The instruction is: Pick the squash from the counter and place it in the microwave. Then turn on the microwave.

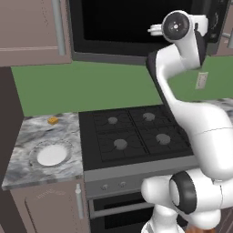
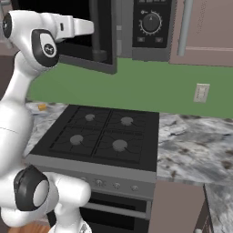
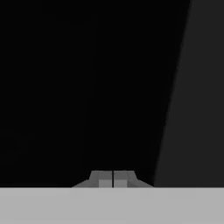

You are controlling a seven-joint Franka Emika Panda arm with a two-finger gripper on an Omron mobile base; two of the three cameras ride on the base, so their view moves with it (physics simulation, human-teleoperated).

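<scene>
Up high, the hand (image 3: 113, 178) sits pinched shut, empty, facing the dark microwave (image 2: 104, 36) door from outside.

Glossy white rounded arm (image 1: 200, 123), dark joint rings, grey tool tips (image 3: 113, 178)

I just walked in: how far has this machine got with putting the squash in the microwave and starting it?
Done: unclear; the shut gripper holds nothing, and I can't tell whether the orange-red squash is inside. In hand: the white arm reaches up in front of the dark grey microwave, whose black glass door looks open. Left: probably closing it and turning the round dial.
</scene>
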